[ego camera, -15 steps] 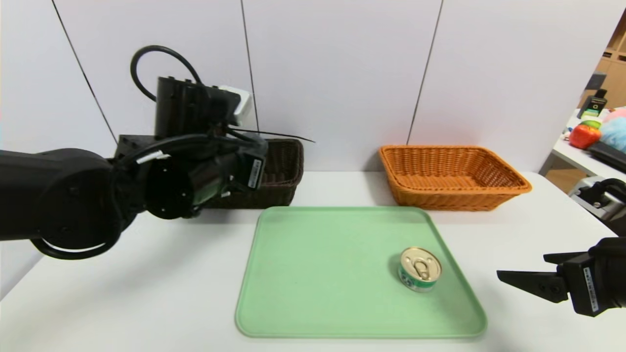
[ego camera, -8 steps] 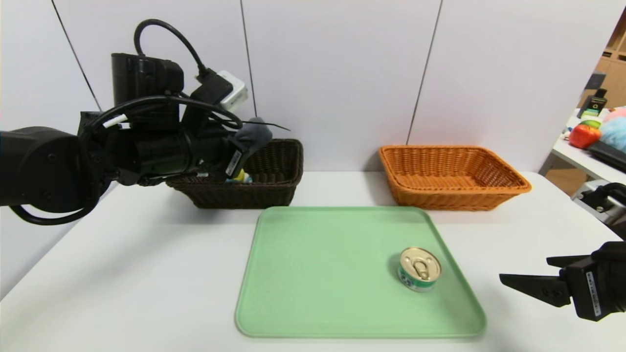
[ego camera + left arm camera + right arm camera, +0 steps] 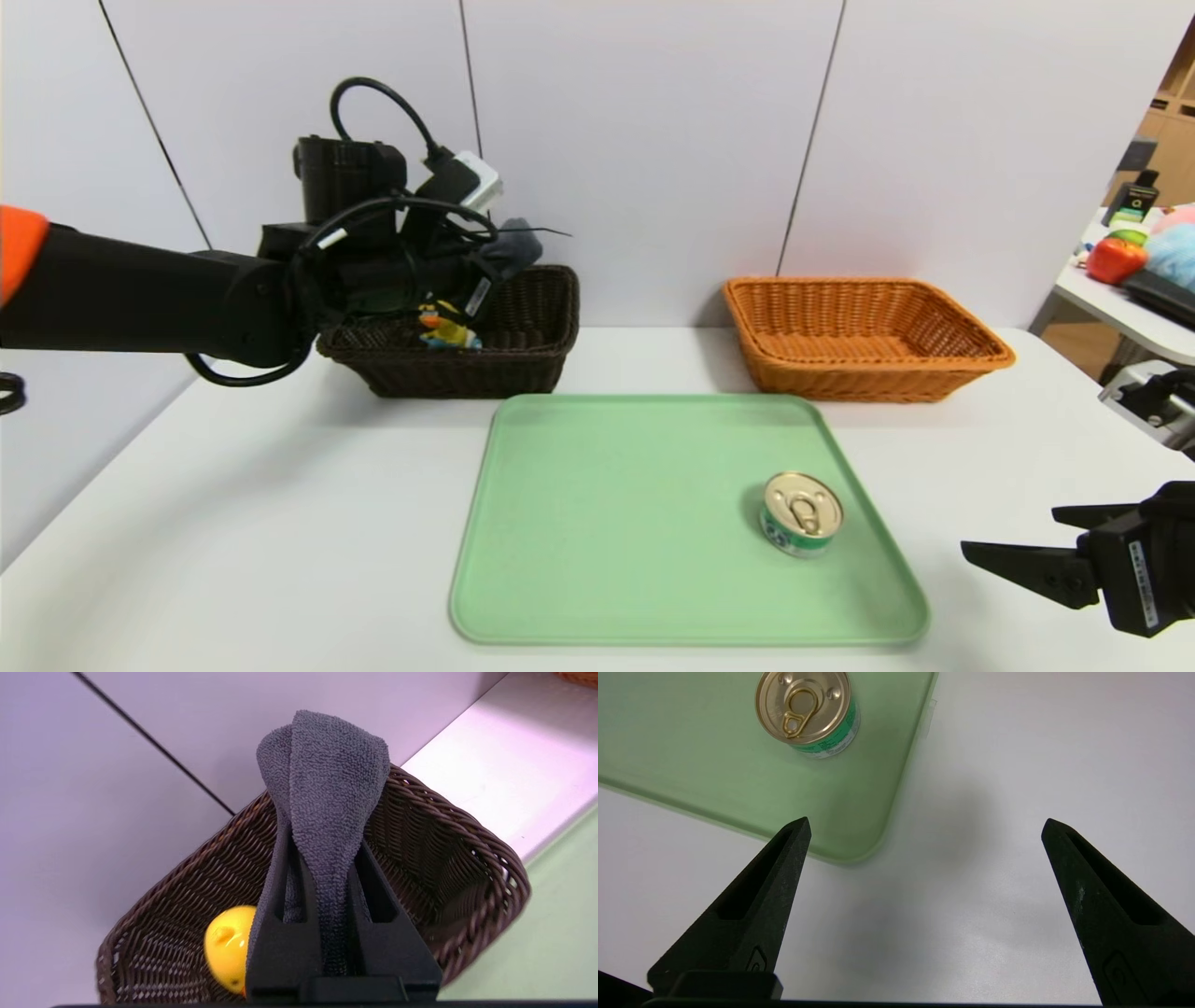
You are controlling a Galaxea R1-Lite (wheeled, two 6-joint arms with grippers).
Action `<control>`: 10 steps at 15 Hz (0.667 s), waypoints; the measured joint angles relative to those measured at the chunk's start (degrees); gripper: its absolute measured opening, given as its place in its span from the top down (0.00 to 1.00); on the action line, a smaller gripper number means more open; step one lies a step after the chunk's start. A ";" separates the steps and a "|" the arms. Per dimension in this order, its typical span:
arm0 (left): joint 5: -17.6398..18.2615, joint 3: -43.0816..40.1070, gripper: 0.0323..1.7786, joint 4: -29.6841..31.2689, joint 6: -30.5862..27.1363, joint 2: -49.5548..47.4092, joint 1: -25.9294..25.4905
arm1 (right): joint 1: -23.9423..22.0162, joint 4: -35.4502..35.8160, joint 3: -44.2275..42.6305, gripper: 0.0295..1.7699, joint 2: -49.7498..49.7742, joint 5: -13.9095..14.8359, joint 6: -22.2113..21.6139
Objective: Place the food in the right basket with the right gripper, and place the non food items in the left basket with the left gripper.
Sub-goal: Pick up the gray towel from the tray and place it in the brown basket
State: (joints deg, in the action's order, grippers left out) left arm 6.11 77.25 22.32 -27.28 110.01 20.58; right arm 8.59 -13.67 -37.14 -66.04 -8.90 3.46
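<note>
The grey cloth (image 3: 334,779) is clamped in the left end effector (image 3: 327,868), which is closed on it above the dark brown basket (image 3: 467,373), left of centre in the head view. The coming move turns on this relation: the basket lies directly below the end effector, with its long side running across the frame. The left arm is the nearer arm. In the left wrist view, the cloth's long axis runs along the fingers and its folded end extends past them. Release calls for the jaws to part with the whole cloth inside the rim.

The right end effector (image 3: 927,828) stands wide apart and holds nothing, at the lower right of the head view. The can (image 3: 801,513) sits on the green tray (image 3: 635,597), up and left of it.
</note>
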 joint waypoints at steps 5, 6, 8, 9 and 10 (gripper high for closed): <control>-3.90 6.84 0.91 1.71 0.44 8.63 -0.18 | -0.02 0.11 0.62 0.03 0.09 -0.09 -0.16; -3.91 7.53 0.91 1.68 0.61 9.67 -0.21 | -0.05 0.17 0.63 0.03 0.05 -0.09 -0.16; -3.88 8.22 0.91 1.46 1.51 11.24 -0.29 | -0.05 1.21 0.66 0.03 -0.06 -0.02 -0.24; -3.88 8.30 0.80 1.35 1.62 11.74 -0.29 | -0.11 1.27 0.66 0.03 -0.11 0.06 -0.22; -3.83 8.30 0.70 1.27 1.66 12.12 -0.24 | -0.30 1.33 0.66 0.03 -0.13 0.09 -0.22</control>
State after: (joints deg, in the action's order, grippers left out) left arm 2.28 85.55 23.59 -25.62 122.13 20.33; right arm 8.29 -12.34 -36.49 -66.17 -8.81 3.24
